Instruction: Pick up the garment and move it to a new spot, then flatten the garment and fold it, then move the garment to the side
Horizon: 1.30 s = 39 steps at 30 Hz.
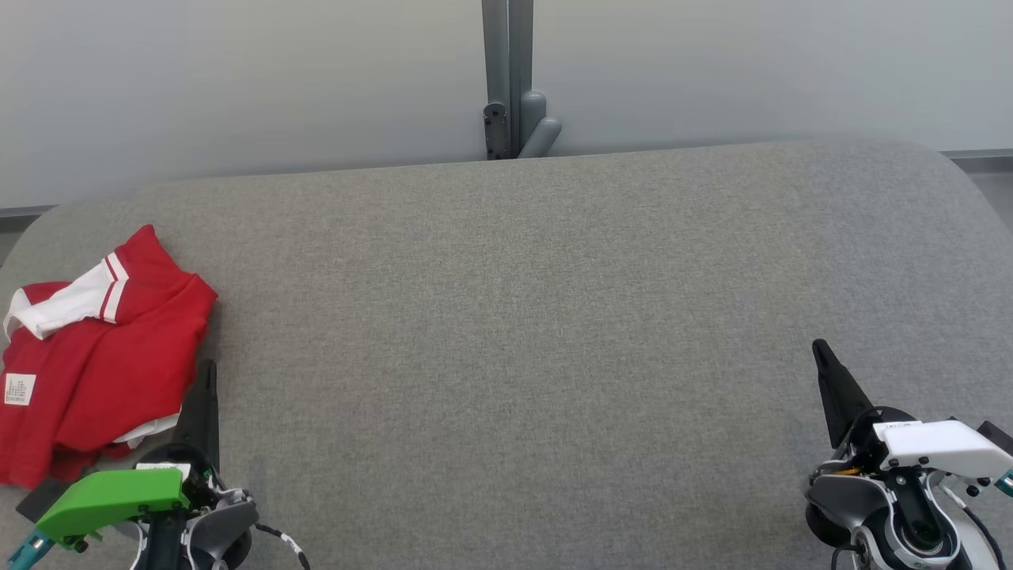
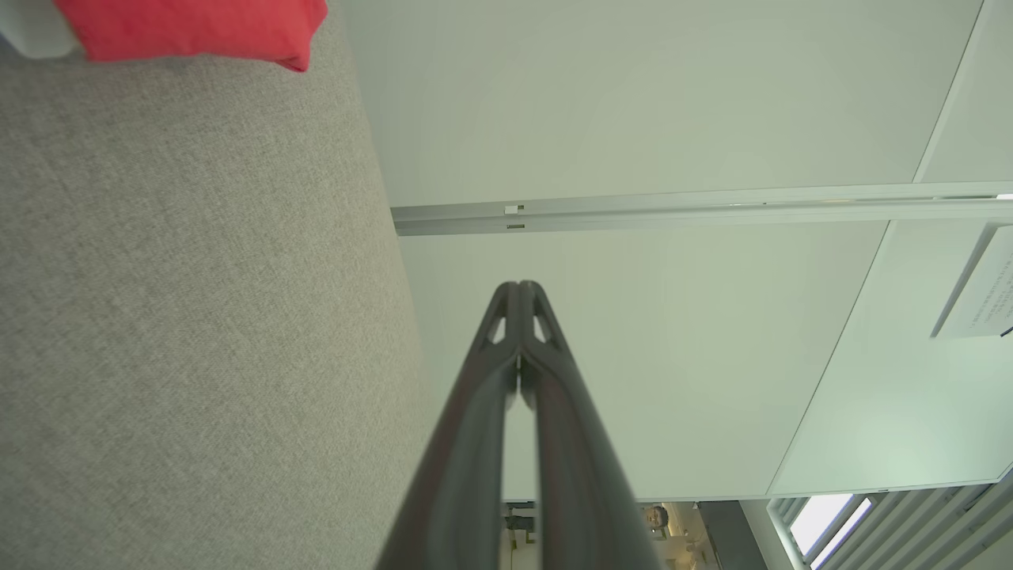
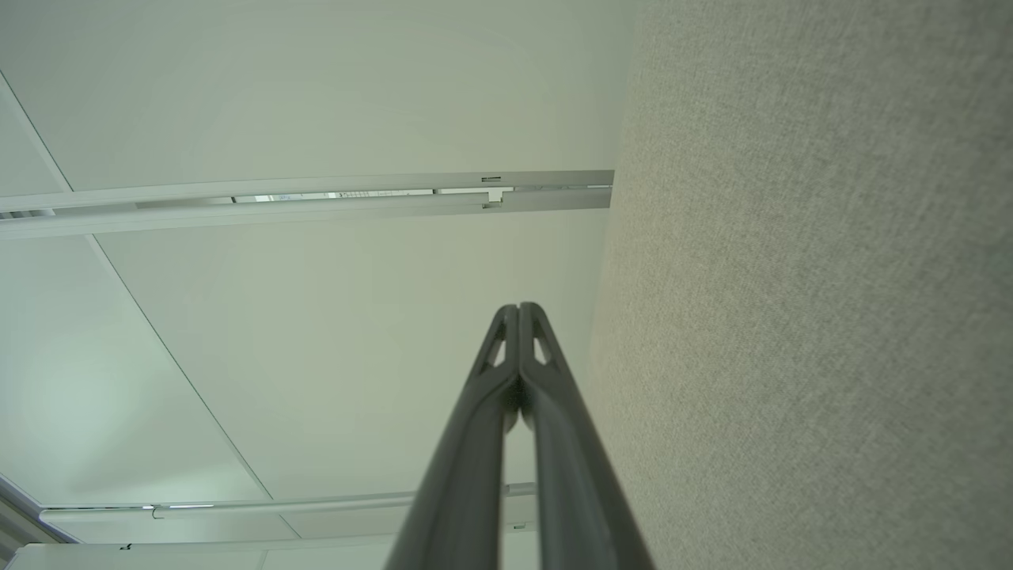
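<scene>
The red garment [image 1: 95,356] lay bunched at the left end of the grey bench [image 1: 506,317], close to its rounded edge — a careless nudge could push it off. A pinch catching only the top layer would probably drag it into a worse heap. It looked soft, loosely doubled over, white collar [image 1: 67,309] uppermost. The left tool [image 1: 208,370], pressed together and empty, sat just beside it; the right tool [image 1: 820,350], likewise closed on nothing, was well apart.
</scene>
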{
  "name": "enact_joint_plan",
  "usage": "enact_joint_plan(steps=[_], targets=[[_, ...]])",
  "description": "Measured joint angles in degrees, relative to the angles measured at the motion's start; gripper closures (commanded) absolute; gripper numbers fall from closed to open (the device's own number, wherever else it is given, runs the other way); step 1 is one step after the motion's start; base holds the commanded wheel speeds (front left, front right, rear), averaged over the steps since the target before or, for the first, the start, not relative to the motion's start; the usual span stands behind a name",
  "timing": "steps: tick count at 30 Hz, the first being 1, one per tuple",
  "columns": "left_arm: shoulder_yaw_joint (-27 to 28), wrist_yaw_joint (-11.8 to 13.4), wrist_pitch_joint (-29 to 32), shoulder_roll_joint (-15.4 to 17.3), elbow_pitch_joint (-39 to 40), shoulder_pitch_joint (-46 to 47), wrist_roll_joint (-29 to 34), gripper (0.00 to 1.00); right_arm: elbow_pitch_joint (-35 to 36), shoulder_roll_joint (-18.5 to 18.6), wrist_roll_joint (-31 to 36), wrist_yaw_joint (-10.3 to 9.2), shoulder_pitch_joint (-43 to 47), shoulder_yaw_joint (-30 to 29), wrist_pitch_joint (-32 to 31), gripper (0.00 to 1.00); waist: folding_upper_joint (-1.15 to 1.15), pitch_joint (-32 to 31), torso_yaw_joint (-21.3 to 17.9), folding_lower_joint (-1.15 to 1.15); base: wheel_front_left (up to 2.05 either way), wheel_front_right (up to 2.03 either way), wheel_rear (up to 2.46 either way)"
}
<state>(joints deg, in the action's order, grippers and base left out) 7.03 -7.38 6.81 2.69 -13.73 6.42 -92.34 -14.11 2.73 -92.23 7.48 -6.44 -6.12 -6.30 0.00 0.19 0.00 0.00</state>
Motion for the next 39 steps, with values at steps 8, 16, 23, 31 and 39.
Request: enact_joint_plan(steps=[8,16,23,31,39], targets=[[-0.01,0.0,0.0,0.0,0.0,0.0,0.0,1.0,0.0,0.0,0.0,0.0,0.01,0.0,-0.01,1.0,0.0,0.0,0.0,0.0,0.0,0.0,0.0],[-0.01,0.0,0.0,0.0,0.0,0.0,0.0,1.0,0.0,0.0,0.0,0.0,0.01,0.0,0.0,1.0,0.0,0.0,0.0,0.0,0.0,0.0,0.0],[-0.01,0.0,0.0,0.0,0.0,0.0,0.0,1.0,0.0,0.0,0.0,0.0,0.01,0.0,-0.01,1.0,0.0,0.0,0.0,0.0,0.0,0.0,0.0],[-0.01,0.0,0.0,0.0,0.0,0.0,0.0,1.0,0.0,0.0,0.0,0.0,0.01,0.0,-0.01,1.0,0.0,0.0,0.0,0.0,0.0,0.0,0.0],[-0.01,0.0,0.0,0.0,0.0,0.0,0.0,1.0,0.0,0.0,0.0,0.0,0.01,0.0,-0.01,1.0,0.0,0.0,0.0,0.0,0.0,0.0,0.0]])
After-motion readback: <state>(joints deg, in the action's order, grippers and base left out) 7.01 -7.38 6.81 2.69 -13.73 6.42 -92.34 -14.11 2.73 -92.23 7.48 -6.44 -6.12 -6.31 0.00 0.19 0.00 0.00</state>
